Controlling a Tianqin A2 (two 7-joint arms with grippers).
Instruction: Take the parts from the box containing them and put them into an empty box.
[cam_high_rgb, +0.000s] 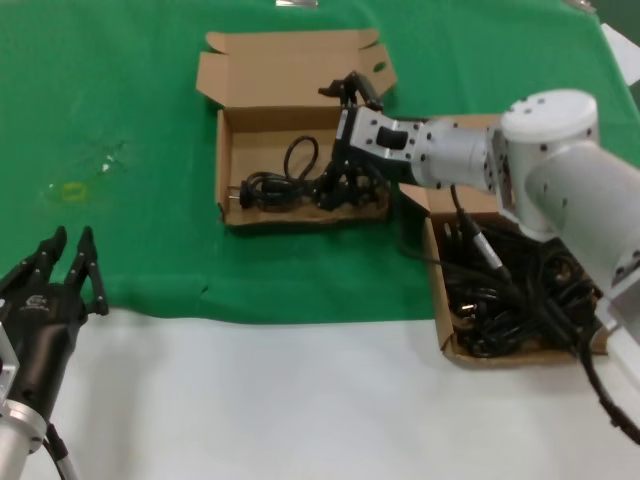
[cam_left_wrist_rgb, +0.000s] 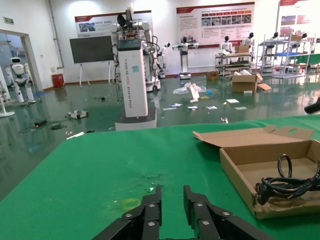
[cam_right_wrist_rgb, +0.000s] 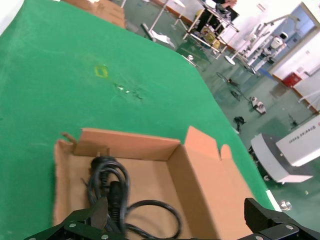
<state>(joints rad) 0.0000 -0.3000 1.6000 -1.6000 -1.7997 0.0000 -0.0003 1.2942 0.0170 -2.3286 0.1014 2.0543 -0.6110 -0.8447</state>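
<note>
Two brown cardboard boxes lie on the green cloth. The box on the right (cam_high_rgb: 438, 300) holds a heap of black power cords (cam_high_rgb: 510, 290). The box at the back centre (cam_high_rgb: 225, 160) (cam_left_wrist_rgb: 240, 175) (cam_right_wrist_rgb: 200, 180) has its lid folded back and holds one coiled cord (cam_high_rgb: 275, 185) (cam_left_wrist_rgb: 285, 182) (cam_right_wrist_rgb: 112, 192). My right gripper (cam_high_rgb: 330, 142) (cam_right_wrist_rgb: 175, 222) hovers low over the right part of this centre box. It is open wide, nothing between the fingers, one finger close beside the cord. My left gripper (cam_high_rgb: 72, 240) (cam_left_wrist_rgb: 172, 195) hovers nearly closed at the near left, far from both boxes.
The green cloth (cam_high_rgb: 150, 120) covers the far part of the table; bare white tabletop (cam_high_rgb: 300, 400) lies in front. A small yellow mark (cam_high_rgb: 72, 190) sits on the cloth at the left. My right arm reaches across the right box's back corner.
</note>
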